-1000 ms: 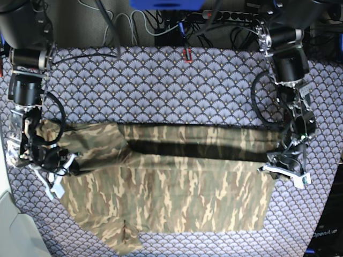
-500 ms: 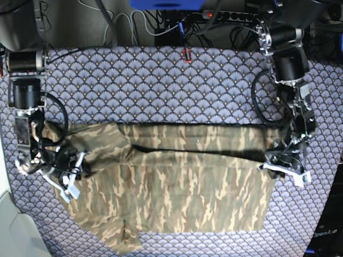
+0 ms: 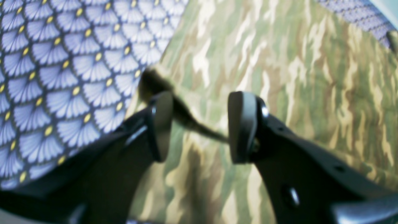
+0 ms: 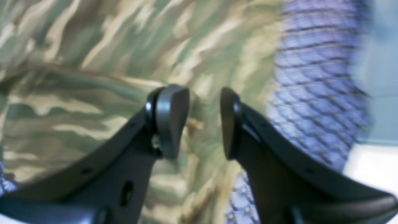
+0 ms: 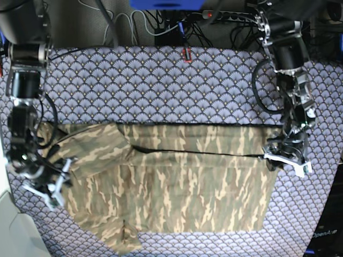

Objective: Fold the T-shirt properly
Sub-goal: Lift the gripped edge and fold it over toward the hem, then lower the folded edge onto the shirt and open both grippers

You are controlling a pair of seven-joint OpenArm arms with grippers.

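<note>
On the fan-scale patterned cloth (image 5: 161, 80) covering the tabletop, the camouflage T-shirt (image 5: 177, 187) lies spread, one long fold laid across its upper part. The left hand (image 3: 199, 127) hovers spread over the shirt's edge, a dark hem ridge between its pads, nothing pinched. The right hand (image 4: 203, 121) is also spread and empty above the opposite sleeve end. Judged from here, the next fold calls for both hands to pinch matching corners and lift evenly. Cables (image 5: 161, 24) trail beyond the far edge, well clear; nothing blocks the cloth.
</note>
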